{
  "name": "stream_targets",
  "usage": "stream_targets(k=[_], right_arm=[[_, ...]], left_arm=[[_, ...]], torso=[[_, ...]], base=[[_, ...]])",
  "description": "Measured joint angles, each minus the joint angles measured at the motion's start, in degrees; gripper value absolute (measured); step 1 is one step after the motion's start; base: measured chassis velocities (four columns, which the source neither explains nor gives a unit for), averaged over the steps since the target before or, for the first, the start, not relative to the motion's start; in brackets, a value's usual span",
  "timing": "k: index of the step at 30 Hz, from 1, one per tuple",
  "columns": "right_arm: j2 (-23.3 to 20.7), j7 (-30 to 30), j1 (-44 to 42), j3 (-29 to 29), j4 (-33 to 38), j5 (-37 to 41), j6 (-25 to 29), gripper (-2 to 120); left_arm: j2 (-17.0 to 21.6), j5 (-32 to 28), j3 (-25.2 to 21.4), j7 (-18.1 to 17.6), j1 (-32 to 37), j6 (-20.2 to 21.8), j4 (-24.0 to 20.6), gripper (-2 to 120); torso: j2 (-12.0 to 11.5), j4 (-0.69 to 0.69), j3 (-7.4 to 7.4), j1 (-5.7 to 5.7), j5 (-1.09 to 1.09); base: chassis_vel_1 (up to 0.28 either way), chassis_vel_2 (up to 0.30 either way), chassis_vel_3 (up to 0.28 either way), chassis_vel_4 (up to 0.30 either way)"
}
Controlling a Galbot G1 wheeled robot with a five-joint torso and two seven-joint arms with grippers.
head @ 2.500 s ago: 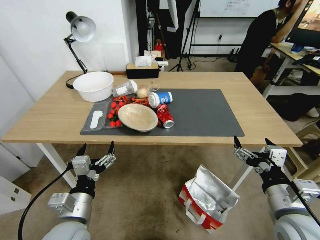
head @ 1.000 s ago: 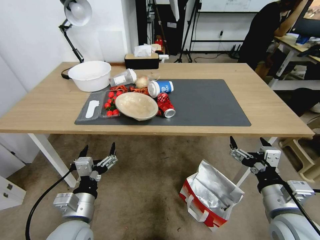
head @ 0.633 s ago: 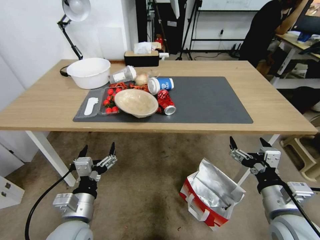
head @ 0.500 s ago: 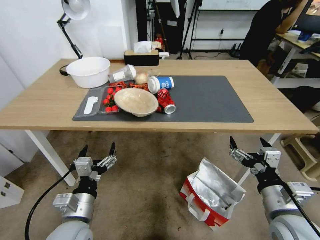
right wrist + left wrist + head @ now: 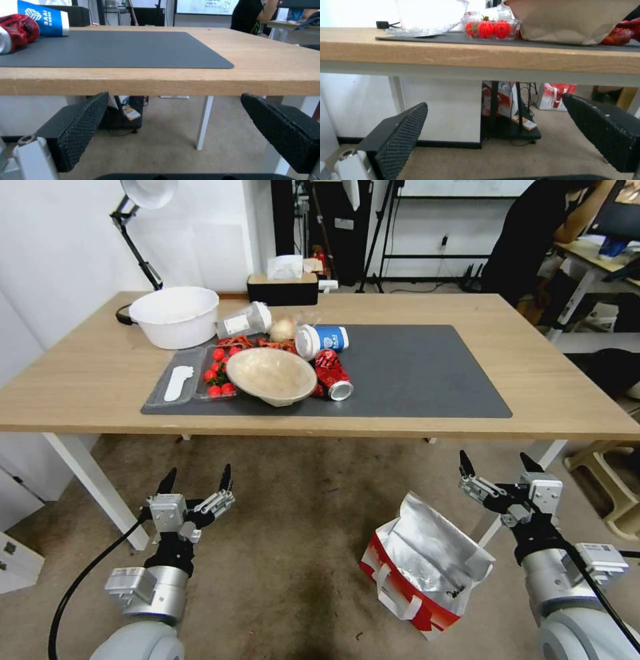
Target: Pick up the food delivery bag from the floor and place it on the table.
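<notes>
The food delivery bag [image 5: 423,567] was noted slumped open on the floor [image 5: 293,553] below the table's [image 5: 547,400] front edge, near the unclenched, empty right gripper [image 5: 497,473]; the left gripper [image 5: 195,481] likewise gaped; crumpling judged likely if foil were pinched instead of handles.

"3aai" in white on the blue cup [image 5: 43,21], sideways

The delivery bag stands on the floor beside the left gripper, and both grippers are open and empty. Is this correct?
One detail is wrong: the food delivery bag stands on the floor beside the right gripper, as the head view shows. Both it and the left gripper are open and empty.
</notes>
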Motion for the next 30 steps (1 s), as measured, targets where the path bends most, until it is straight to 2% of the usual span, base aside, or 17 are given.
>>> stream_targets(k=[6,16,26,30], right_arm=[[0.02,-0.05,0.09,0.00,0.00,0.06,0.05,100],[0.01,-0.09,0.08,-0.01,-0.08,0.07,0.07,100],[0.02,-0.10,0.13,-0.07,-0.18,0.06,0.07,100],[-0.04,-0.21,0.27,-0.11,-0.35,0.07,0.12,100]], left_arm=[[0.03,-0.04,-0.03,0.09,0.01,-0.03,-0.01,100],[0.06,-0.04,-0.03,0.19,-0.05,-0.06,0.01,100],[0.02,-0.05,-0.01,0.21,-0.06,-0.09,0.09,100],[-0.07,-0.04,0.00,0.22,-0.07,-0.15,0.22,100]], torso=[[-2.48,0.00,-1.49,-0.99,0.00],[-4.96,0.00,-2.99,-1.96,0.00],[-5.82,0.00,-3.50,-2.31,0.00],[-6.84,0.00,-4.11,-2.71,0.00]], base=[[0.000,0.000,0.000,0.000],[0.000,0.000,0.000,0.000],[0.000,0.000,0.000,0.000],[0.000,0.000,0.000,0.000]])
